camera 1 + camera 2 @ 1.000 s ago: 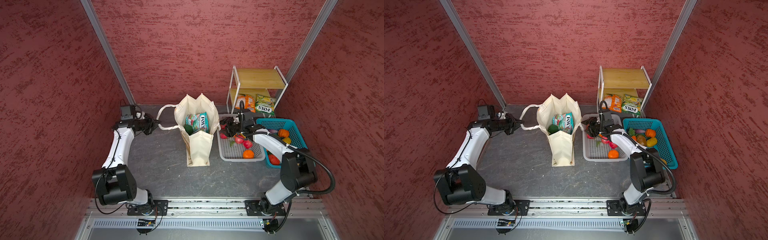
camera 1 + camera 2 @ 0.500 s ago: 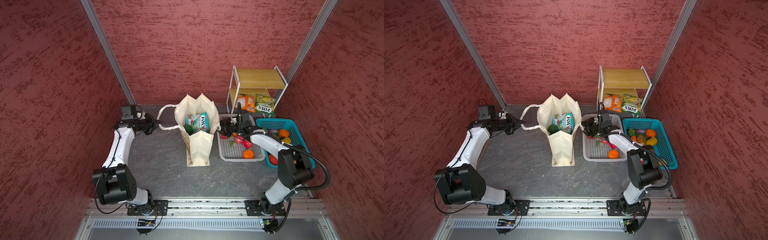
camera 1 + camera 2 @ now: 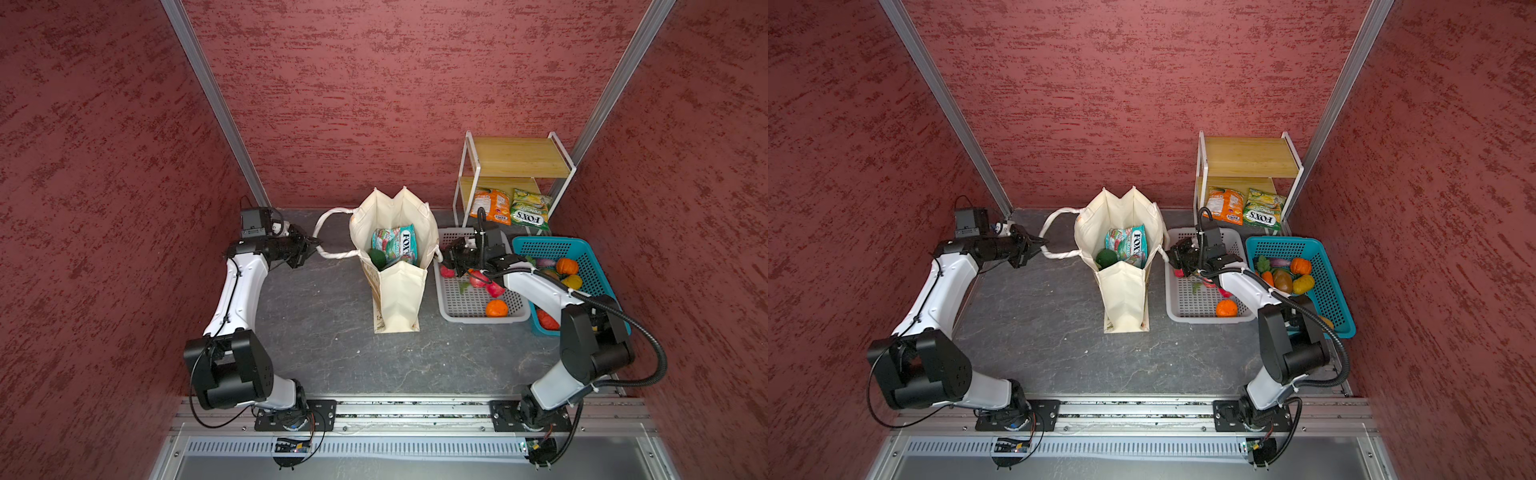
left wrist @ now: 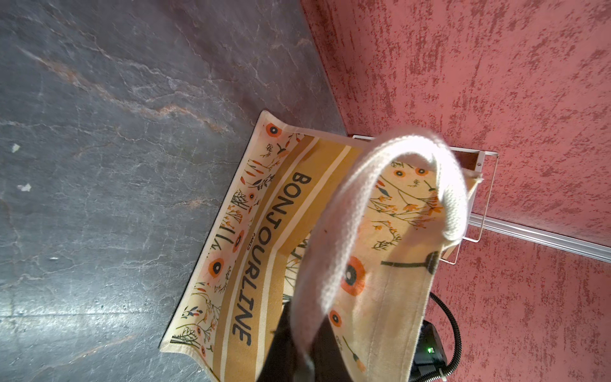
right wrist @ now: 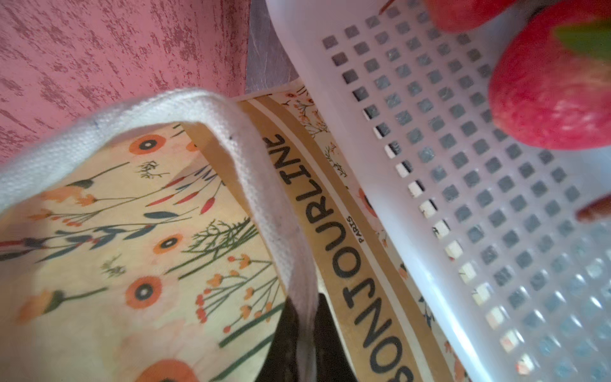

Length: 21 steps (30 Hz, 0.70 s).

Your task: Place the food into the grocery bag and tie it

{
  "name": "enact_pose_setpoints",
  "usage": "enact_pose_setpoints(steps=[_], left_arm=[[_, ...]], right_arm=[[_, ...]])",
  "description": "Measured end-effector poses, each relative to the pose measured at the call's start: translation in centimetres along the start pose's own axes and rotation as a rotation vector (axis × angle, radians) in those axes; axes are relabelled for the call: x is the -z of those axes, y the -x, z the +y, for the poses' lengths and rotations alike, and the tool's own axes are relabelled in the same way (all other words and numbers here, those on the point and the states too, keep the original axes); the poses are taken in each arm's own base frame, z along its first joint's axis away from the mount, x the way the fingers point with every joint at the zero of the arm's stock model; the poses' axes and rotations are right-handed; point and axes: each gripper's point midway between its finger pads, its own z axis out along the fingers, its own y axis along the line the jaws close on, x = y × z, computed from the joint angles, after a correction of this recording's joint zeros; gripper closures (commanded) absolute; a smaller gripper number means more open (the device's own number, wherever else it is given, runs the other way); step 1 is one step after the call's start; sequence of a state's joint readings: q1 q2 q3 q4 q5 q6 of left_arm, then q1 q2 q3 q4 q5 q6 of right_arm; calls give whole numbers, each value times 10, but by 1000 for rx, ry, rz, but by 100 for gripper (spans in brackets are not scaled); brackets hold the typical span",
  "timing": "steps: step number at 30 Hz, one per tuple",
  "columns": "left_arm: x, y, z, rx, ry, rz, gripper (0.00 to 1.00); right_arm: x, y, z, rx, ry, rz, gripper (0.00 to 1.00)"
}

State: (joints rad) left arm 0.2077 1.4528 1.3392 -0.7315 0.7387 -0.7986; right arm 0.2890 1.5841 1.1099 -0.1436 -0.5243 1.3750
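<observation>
The grocery bag [image 3: 397, 291] [image 3: 1125, 299] stands upright on the table [image 3: 328, 345], a dark grey slab veined like slate, its mouth gaping open in both top views. It is cream woven canvas, boxy with creased gusset sides. The wrist views show orange poppies, thin green stems and a tan band lettered BONJOURLINE printed on its outer cloth [image 4: 251, 264] [image 5: 132, 231]. Inside the bag lie a glossy, crinkled teal-and-red FOX'S packet [image 3: 395, 245] [image 3: 1128, 245] and, just beside it, a rounded dark green vegetable [image 3: 377, 258] [image 3: 1106, 257]. The left gripper [image 3: 309, 245] [image 3: 1038, 243] [image 4: 302, 347] sits out to the bag's left, its dark jaws pinched tight on the left strap [image 3: 332, 254] [image 4: 347, 215]. This strap is a thick ribbed cotton webbing that arcs away from the bag's rim in a long loop. The right gripper [image 3: 446, 259] [image 3: 1171, 257] [image 5: 305, 330] sits close against the bag's right side, its jaws closed on the right strap [image 5: 258, 158], whose coarse weave runs between them. Just right of the bag is a pale grey plastic basket [image 3: 482, 318] [image 5: 429, 165] with a floor of square holes, and a smooth streaky red apple [image 5: 545, 99] lies in it. Beyond that, further right of the bag, is a blue mesh basket [image 3: 590, 257]. Behind the bag to its right stands a white wire shelf with wooden boards [image 3: 519, 158].
</observation>
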Motion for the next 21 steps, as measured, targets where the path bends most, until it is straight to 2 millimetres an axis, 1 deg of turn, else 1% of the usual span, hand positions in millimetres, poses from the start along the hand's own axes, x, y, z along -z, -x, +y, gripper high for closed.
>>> enact_pose_setpoints(steps=[2,4,6,9,11,13,17,20,21], left_arm=[[8,3,-10,-15,-11,-17,100],[18,6,-22,-37,-24,-36,100],[28,7,-37,-72,-40,-55,100],[43,8,-63,-132,-78,-82,100],[49,6,-78,-171,-102,-89,100],[53,0,-95,-210,-131,-86,100],[57,-17,-129,-298,-190,-61,100],[55,-28,-146,-351,-216,-36,100],[53,-30,-148,-361,-220,-30,100]], right_arm=[[19,6,12,46,-6,-60,100],[38,12,38,114,12,-120,100],[57,15,70,197,57,-173,100],[81,10,108,309,122,-219,100],[91,4,124,373,149,-235,100],[96,-3,136,432,165,-237,100],[95,-18,145,529,165,-218,100],[87,-32,155,609,172,-195,100],[85,-36,158,631,174,-187,100]])
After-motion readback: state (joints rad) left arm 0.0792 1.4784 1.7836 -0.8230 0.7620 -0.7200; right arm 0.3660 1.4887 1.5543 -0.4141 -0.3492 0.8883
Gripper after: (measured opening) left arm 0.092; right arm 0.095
